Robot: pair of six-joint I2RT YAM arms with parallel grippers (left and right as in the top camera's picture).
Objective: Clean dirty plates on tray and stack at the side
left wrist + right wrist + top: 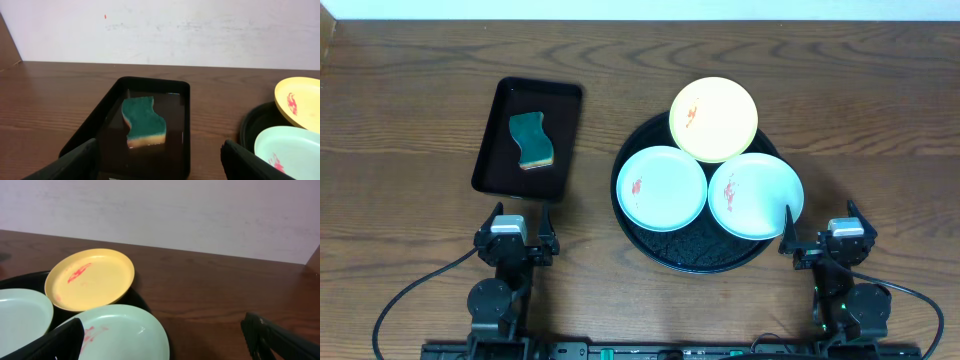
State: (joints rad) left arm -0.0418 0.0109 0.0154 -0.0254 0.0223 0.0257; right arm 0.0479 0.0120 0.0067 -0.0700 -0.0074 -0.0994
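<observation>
sitting on one tray (692, 248), three smeared plates (713, 120)

On my bench (420, 80) the tray (700, 262) sits right of centre and carries three plates. The far plate (713, 118) juts over its back rim, the left plate (662, 188) lies inside, and the right plate (755, 196) overhangs its right rim. To the left, apart, a small tray (490, 150) holds a sponge (532, 140). My left hand (523, 215) sits before the small tray, my right hand (820, 215) before the right plate.
</observation>
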